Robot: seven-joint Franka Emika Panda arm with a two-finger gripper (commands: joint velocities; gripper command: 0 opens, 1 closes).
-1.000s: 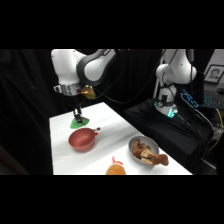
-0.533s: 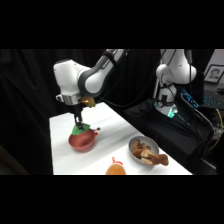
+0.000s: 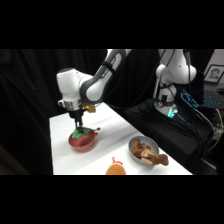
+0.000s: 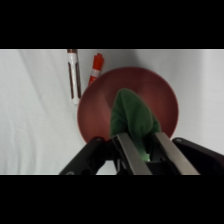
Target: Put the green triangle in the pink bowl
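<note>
The gripper (image 4: 137, 150) grips the green triangle (image 4: 131, 116) between its two fingers, directly over the pink bowl (image 4: 97, 105). Two markers lie on the white table (image 4: 35, 110) beside the bowl: a dark red one (image 4: 73, 75) and a bright red one (image 4: 96, 67) touching its rim.

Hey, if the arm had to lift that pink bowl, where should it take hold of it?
Probably the pink bowl by its thin rim, one finger inside and one outside, coming straight down. It is round and shallow, too wide to span. The gripper now holds the green triangle over it.
</note>
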